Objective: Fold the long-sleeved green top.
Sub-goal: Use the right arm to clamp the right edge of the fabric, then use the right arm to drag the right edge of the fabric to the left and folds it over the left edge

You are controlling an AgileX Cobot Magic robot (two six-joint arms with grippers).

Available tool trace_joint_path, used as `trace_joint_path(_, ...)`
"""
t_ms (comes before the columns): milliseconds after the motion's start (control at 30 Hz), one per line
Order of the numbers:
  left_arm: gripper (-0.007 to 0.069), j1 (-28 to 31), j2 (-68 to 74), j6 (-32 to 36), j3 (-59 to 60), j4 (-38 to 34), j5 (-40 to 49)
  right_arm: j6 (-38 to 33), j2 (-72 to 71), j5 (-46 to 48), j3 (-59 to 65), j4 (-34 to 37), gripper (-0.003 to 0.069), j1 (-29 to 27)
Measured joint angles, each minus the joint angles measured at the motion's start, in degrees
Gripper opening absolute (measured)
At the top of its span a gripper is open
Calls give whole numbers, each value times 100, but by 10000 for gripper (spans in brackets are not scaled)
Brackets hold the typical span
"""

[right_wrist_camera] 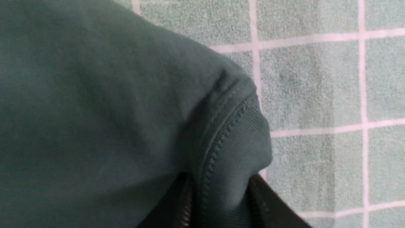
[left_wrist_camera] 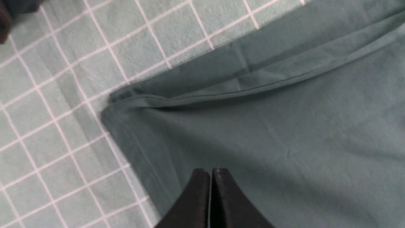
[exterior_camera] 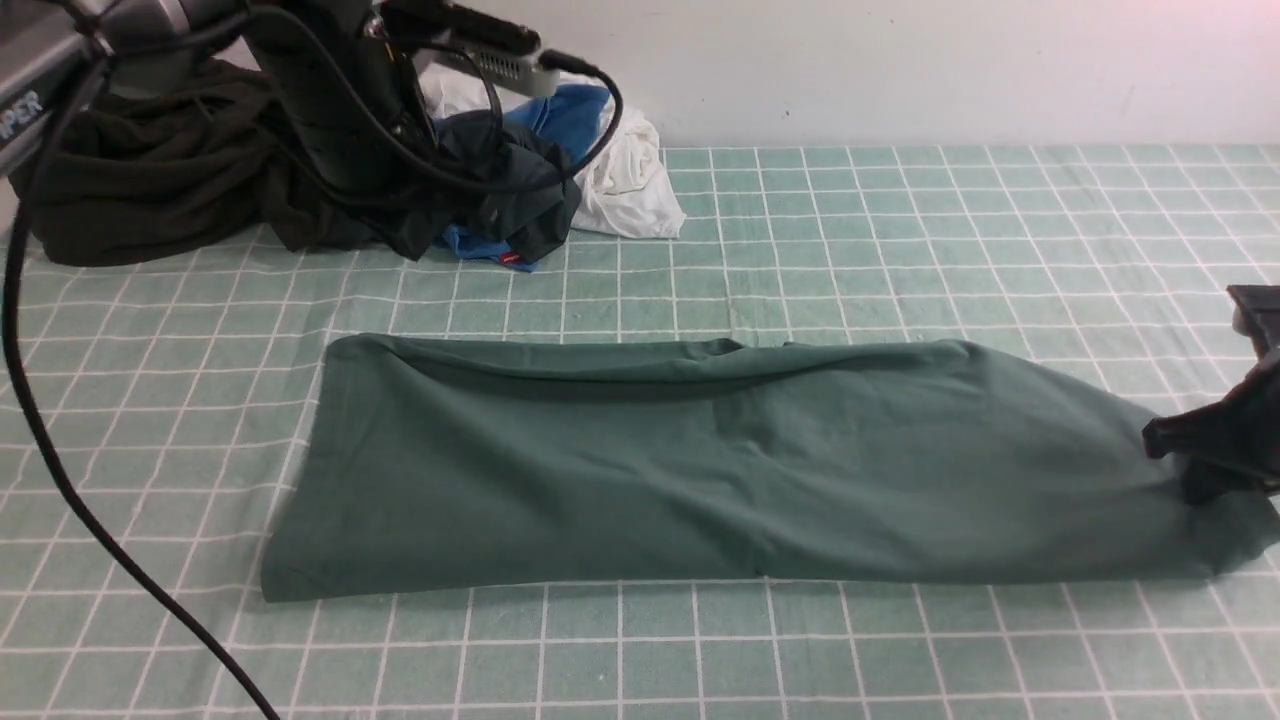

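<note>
Green long-sleeved top lies folded, right fingers pinching its ribbed edge.

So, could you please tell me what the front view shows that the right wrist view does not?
Only the front view: the whole green long-sleeved top lying as a long folded band, a heap of other clothes behind it, and a black cable. Only the right wrist view: the top's ribbed edge, stitching plain, pinched in the right end effector. Both: the top on the checked cloth, with that end effector at its end.
</note>
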Motion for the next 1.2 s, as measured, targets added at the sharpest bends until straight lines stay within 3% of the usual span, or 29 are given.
trace_joint_path(67, -4, 0, -209, 29, 0, 24, 7, 1, -201, 87, 13, -213, 40, 0)
trace_joint_path(133, -4, 0, -556, 35, 49, 70, 15, 142, -508, 168, 13, -588, 10, 0)
trace_joint_path(267, -4, 0, -1412, -7, 499, 86, 27, 551, -1255, 539, -174, -1254, 6, 19)
trace_joint_path(367, -4, 0, -2217, -27, 1075, 86, 39, 507, -1827, 863, -571, -1239, 6, 255)
trace_joint_path(467, -4, 0, -2953, -45, 1629, 86, 81, 112, -2265, 1102, -1104, -808, 5, 900)
trace_joint_path(567, -4, 0, -3643, -72, 2233, 87, 128, -312, -2367, 1138, -1644, -142, 5, 1960)
trace_joint_path(600, -4, 0, -3690, -72, 2270, 93, 134, -363, -2359, 1131, -1679, -94, 5, 2037)
trace_joint_path(667, -4, 0, -4315, -72, 2723, 101, 139, -566, -2089, 987, -2097, 407, 5, 3046)
trace_joint_path(700, -4, 0, -4363, -72, 2788, 107, 139, -580, -2022, 939, -2155, 500, 5, 3119)
trace_joint_path(733, -4, 0, -4808, -80, 3036, 148, 139, -606, -1734, 733, -2374, 687, 5, 3668)
trace_joint_path(833, -4, 0, -5490, -173, 3434, 273, 153, -606, -873, 296, -2765, 852, 5, 4507)
trace_joint_path(1033, -4, 0, -6523, -486, 4079, 693, 167, -478, 630, -168, -3583, 1143, 18, 5210)
trace_joint_path(1200, -4, 0, -7434, -796, 4902, 1099, 177, -446, 1659, 165, -4658, 1507, 188, 5411)
